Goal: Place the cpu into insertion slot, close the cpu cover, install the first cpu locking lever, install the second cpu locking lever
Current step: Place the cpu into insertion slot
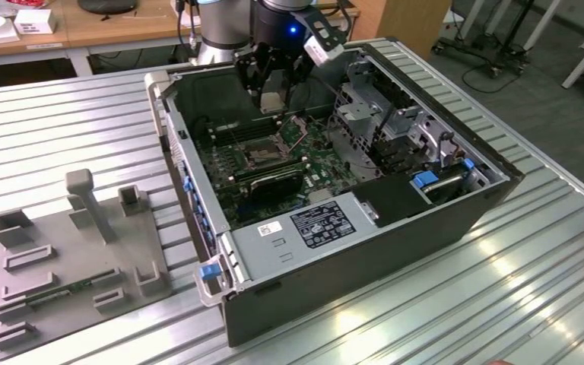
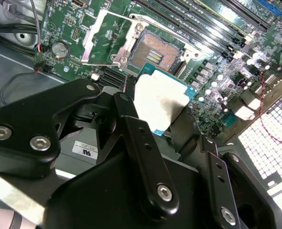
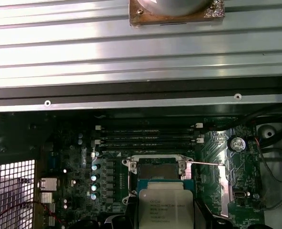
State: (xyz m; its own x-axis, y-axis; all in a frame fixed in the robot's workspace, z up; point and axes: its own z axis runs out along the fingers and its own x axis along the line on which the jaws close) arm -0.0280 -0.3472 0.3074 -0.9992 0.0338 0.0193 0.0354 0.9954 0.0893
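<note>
Inside the open computer case [image 1: 373, 251], at its far end in the exterior view, the gripper [image 1: 270, 90] hangs over the green motherboard [image 1: 312, 163]. The case lies on its side on a ribbed metal table [image 1: 69, 114]. A grey fixture plate [image 1: 69, 258] sits well apart from it, toward the exterior view's left.

Gripper: black fingers [image 2: 131, 129] closed onto opposite edges of the cpu [image 2: 157, 95], silvery face toward the camera, teal border visible at the corners. The chip is gripped and carried, not resting on anything.

Cpu position: above the board and close to the insertion slot [image 2: 156, 51], not seated. In the first wrist view the cpu [image 3: 165, 207] sits right against the slot's near edge with no strip of board showing between them. Its edges run roughly parallel to the socket's.

Insertion slot: open, with the contact field exposed and nothing in it.

Cpu cover [image 2: 91, 36]: swung back off the socket and lying beside it, with green board showing through its cut-out middle.

A thin silvery lever rod [image 3: 206, 163] stands out sideways from one side of the socket. Long black memory slots [image 3: 146, 136] run just beyond the socket.
</note>
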